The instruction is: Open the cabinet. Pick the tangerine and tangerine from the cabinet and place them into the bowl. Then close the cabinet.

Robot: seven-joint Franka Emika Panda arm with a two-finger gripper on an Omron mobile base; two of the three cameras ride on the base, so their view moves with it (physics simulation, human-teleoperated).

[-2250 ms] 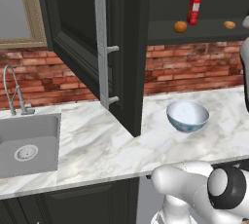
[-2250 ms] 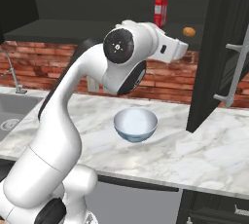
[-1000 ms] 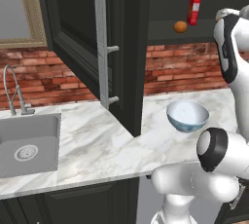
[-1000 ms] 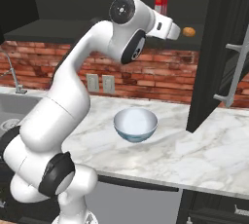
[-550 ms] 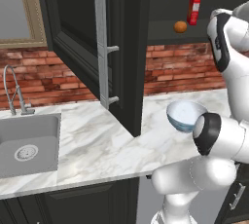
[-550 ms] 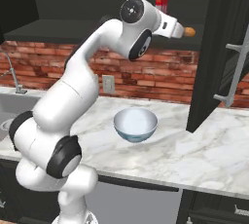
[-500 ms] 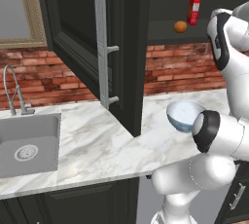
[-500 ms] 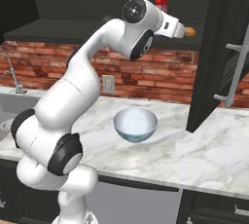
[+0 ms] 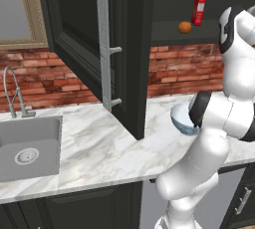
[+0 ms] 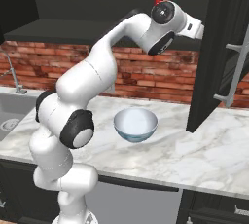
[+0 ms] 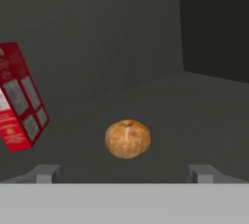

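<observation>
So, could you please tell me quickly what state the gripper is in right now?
Gripper: open, holding nothing; its fingers stand wide apart, just short of the tangerine.

Arm (image 10: 92,72) reared up from the base, elbow bent low, forearm climbing to a raised wrist up high on the right, hand pointing away toward the far side. Gripper (image 11: 124,173) jaws spread wide, nothing between the fingertips (image 11: 46,173).
</observation>
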